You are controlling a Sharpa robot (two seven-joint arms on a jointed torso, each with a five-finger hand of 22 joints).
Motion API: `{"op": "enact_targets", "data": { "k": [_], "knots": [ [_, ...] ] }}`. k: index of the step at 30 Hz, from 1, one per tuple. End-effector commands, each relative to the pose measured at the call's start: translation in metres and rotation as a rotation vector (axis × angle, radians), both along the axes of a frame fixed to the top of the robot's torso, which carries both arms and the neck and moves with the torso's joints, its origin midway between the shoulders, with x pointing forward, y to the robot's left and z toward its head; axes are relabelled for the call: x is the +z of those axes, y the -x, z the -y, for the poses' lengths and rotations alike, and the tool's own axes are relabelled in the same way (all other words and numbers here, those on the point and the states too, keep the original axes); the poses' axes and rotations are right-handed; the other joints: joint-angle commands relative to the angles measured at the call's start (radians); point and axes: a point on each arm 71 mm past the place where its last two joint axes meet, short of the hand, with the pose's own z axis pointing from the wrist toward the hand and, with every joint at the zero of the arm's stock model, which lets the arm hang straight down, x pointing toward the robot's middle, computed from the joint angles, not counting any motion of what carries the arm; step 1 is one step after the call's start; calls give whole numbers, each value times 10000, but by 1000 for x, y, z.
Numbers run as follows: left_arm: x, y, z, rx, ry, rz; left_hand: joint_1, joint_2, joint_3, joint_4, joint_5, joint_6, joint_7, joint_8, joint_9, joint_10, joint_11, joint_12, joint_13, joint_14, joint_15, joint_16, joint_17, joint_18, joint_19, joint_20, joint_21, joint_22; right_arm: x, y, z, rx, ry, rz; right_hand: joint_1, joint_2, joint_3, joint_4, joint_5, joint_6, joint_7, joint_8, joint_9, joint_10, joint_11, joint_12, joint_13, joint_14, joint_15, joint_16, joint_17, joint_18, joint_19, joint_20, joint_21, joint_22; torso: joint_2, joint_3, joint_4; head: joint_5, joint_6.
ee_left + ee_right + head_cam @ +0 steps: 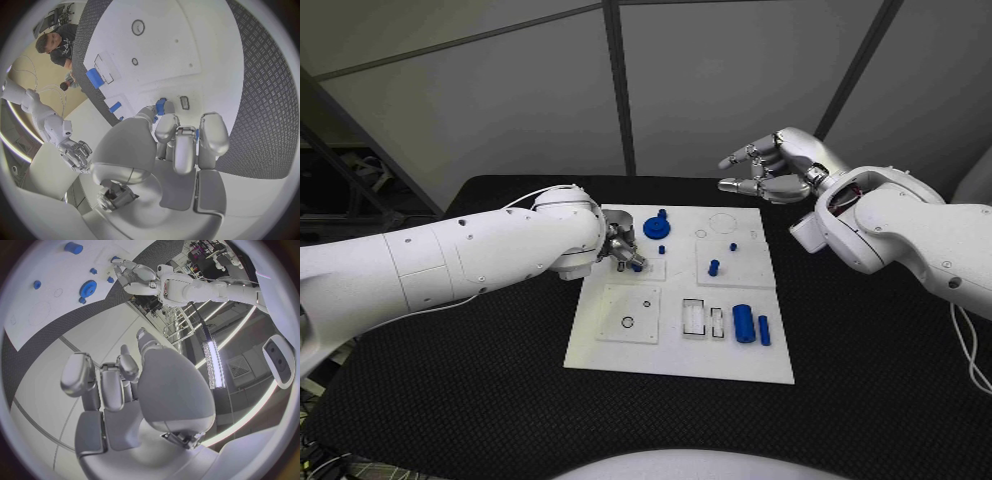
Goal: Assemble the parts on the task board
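Note:
The white task board [678, 345] lies mid-table. My left hand [619, 250] hangs low over the board's far-left plate and pinches a small blue part [160, 106] between thumb and a fingertip [166, 123], next to a small slot [184, 102]. On the board sit a blue gear [656, 228], a short peg [714, 267], a thick blue cylinder [744, 323] and a thin blue rod [764, 330]. My right hand [773, 170] is raised beyond the board's far right corner, its fingers apart and holding nothing. From the right wrist, the gear [87, 288] and my left hand [134, 272] are far off.
Tiny blue pegs [662, 249] [733, 245] stand near the gear. A square plate with a round hole [630, 318] and two rectangular slots [694, 315] lie on the board's near half. Black matting [459, 380] surrounds the board.

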Motion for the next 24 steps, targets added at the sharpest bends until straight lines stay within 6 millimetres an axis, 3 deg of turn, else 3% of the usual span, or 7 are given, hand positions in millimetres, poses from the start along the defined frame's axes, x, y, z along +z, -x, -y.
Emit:
{"op": "enact_targets", "data": {
  "k": [1,15,20,24],
  "knots": [
    [-4,3,2,-180,-183,-235,-47,43,1908,-1821,58,77,-7,-55,23,73,-29,-37,15,894,-80,53,2003,-122,43,-18,14,0,1,0,-1,101,-18,-12,-53,38,-59,-24,3,26,8,-37,16,59,-38,-10,-4,391,-55,-57,37,164,-24,-27,-49,-2,1,2,-12,0,-5],
    [-8,1,6,-185,-282,-539,-105,29,1969,-1829,89,90,-5,-65,50,79,-27,-38,18,895,-78,56,2006,-121,38,-18,8,-3,1,0,-2,115,-2,-48,-53,38,-59,-24,3,26,8,-37,16,59,-38,-10,-4,391,-55,-57,37,164,-24,-27,-49,-2,-3,5,-3,7,-65],
    [-11,1,7,-177,-280,-779,-434,-104,2202,-1804,647,173,-22,-97,194,114,-36,-29,43,903,-84,87,2035,-123,47,-19,8,31,1,0,-2,132,1,-56,-53,38,-59,-24,3,26,8,-37,16,59,-38,-10,-4,391,-55,-57,37,164,-24,-27,-49,-2,-3,6,-11,8,-70],
    [-12,1,8,-206,-286,-944,-727,-180,2216,-1659,696,280,-65,-95,285,165,-55,5,68,918,-94,140,2089,-126,63,-27,15,66,1,0,-2,135,2,-57,-53,38,-59,-24,3,26,8,-37,16,59,-38,-10,-4,391,-55,-57,37,164,-24,-27,-49,-2,-2,4,-4,-1,-84]
  ]
}}
